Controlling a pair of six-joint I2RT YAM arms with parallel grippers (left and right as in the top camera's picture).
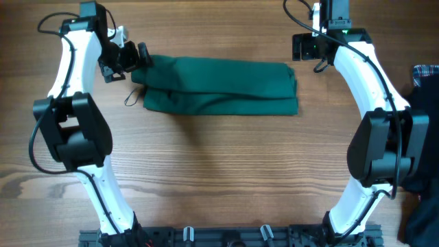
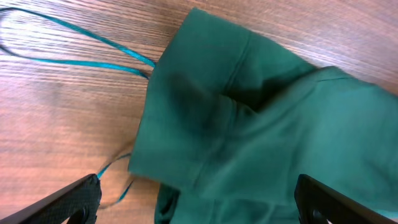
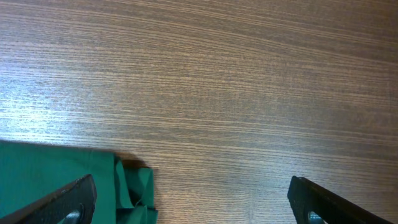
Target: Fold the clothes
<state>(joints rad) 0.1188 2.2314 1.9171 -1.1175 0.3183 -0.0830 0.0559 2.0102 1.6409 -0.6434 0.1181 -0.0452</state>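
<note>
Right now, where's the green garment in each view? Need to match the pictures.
Overhead: green garment lies upper centre, folded into a long band.
Left wrist: green garment fills centre and right, with its cord trailing off to the left.
Right wrist: only a corner of the green garment shows, bottom left.
Shared landmark: the wood-grain table under it in all three views; the cord also shows overhead, at the garment's left end.

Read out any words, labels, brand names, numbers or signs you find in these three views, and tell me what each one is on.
No text can be read in any view.
Green garment: plain fabric, no tag or print showing.
Wooden table: wood grain only.
Plaid cloth: pattern only, no lettering.
Left arm and right arm: any markings on them are too small to tell.
</note>
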